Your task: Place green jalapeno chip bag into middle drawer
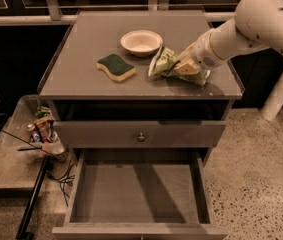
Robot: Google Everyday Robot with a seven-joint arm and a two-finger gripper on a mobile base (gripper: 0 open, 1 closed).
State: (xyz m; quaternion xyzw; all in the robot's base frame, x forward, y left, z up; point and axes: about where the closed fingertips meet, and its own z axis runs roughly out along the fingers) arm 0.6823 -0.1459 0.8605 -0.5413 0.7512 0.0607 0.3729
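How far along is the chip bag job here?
Done: the middle drawer stands pulled open. In hand: the gripper is at the green jalapeno chip bag on the cabinet top, beside the bowl. Left: lifting the bag and lowering it into the drawer.

Items I cannot make out from the operator's seat:
1. Gripper (183, 68): at the right of the cabinet top (91, 44), resting over the green jalapeno chip bag (162, 61) and hiding its right part.
2. Bag lettering: too small for me to read.
3. Arm (261, 24): cut off by the right edge.
4. Middle drawer (136, 194): its near front is cut by the bottom edge.
5. Clutter (43, 129) on the low stand (6, 169) at left: too small for me to name.
6. Recess (141, 110) under the cabinet top: too dark for me to see into.
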